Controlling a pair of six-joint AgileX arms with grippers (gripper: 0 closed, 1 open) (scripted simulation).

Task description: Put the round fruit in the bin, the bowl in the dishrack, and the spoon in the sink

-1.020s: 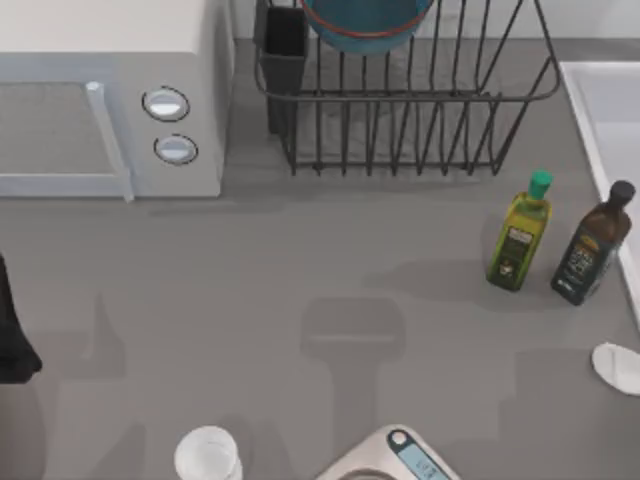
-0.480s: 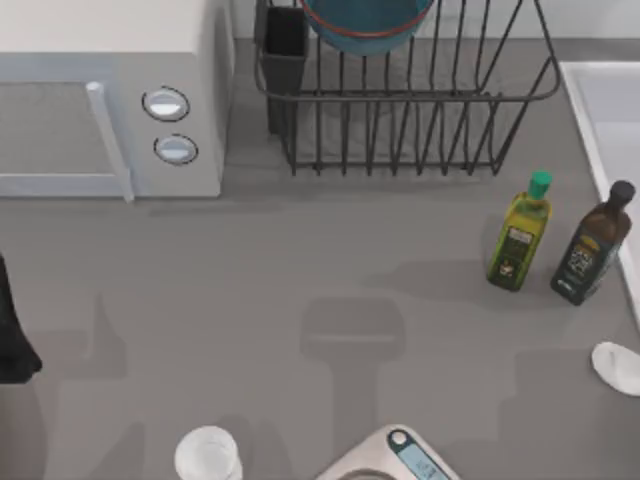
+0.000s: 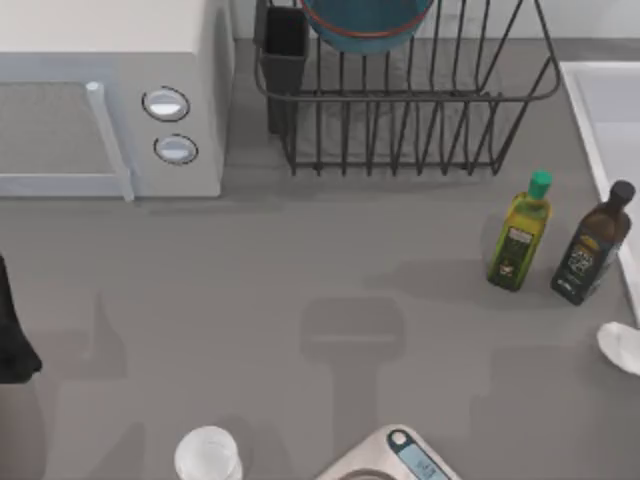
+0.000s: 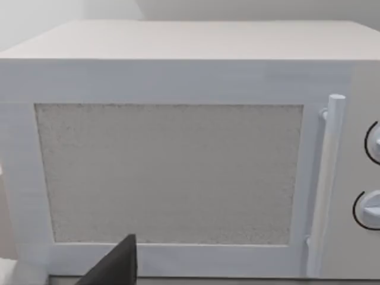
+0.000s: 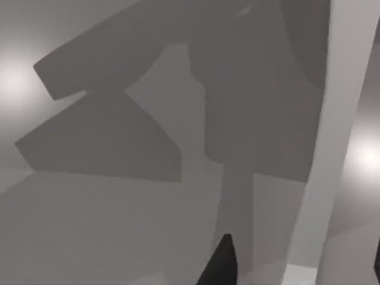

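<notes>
- Bowl [image 3: 367, 25], deep blue with a thin red-brown rim, sits in the black wire dishrack [image 3: 405, 95] at the back of the table [image 3: 300, 280], so that job looks done.
- Spoon [image 3: 621, 345] is small, white and smooth. It lies at the table's right edge, just beside the pale sink [image 3: 605, 110].
- Left arm [image 3: 12, 330] waits at the left edge, facing the white microwave [image 4: 172, 148].
- I cannot tell if either pincer is open or holding anything.
</notes>
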